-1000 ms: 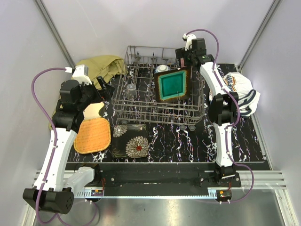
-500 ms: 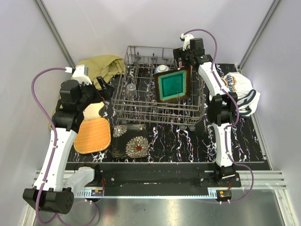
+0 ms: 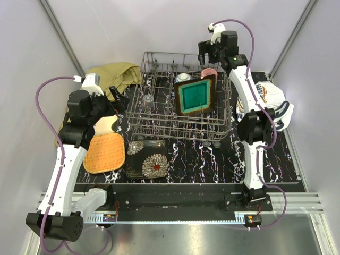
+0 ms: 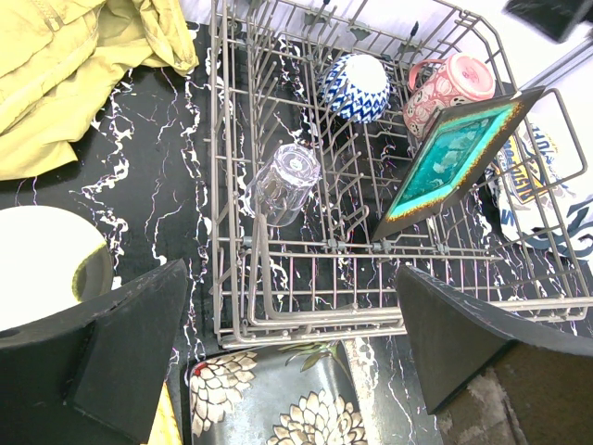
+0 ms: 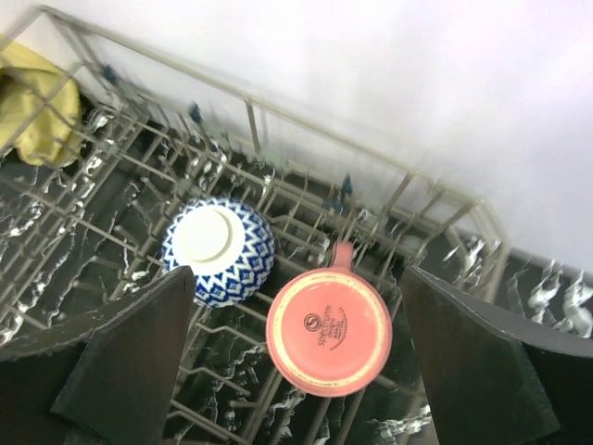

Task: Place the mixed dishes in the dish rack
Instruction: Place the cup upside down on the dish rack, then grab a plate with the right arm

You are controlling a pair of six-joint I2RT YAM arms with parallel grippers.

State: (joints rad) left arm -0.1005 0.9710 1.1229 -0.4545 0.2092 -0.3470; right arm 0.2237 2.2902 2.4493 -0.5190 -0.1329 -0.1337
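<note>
The dish rack (image 3: 159,126) stands mid-table and holds a teal square plate (image 3: 194,95) on edge, an upside-down pink cup (image 5: 329,332), a blue patterned bowl (image 5: 220,248) and a clear glass (image 4: 283,183) upside down. My right gripper (image 5: 296,278) hangs open above the pink cup (image 3: 207,72), not touching it. My left gripper (image 4: 292,278) is open and empty left of the rack's front corner. Below it on the table lie a cream round plate (image 3: 108,124), an orange square plate (image 3: 104,152) and a dark floral plate (image 3: 147,158).
An olive-yellow cloth (image 3: 114,74) is bunched at the back left beside the rack. A white printed cloth (image 3: 273,103) lies at the right edge, behind my right arm. Grey walls close in on both sides and the back.
My right gripper has lifted up and back from the rack's far right corner, uncovering the pink cup standing there. The left arm has not moved.
</note>
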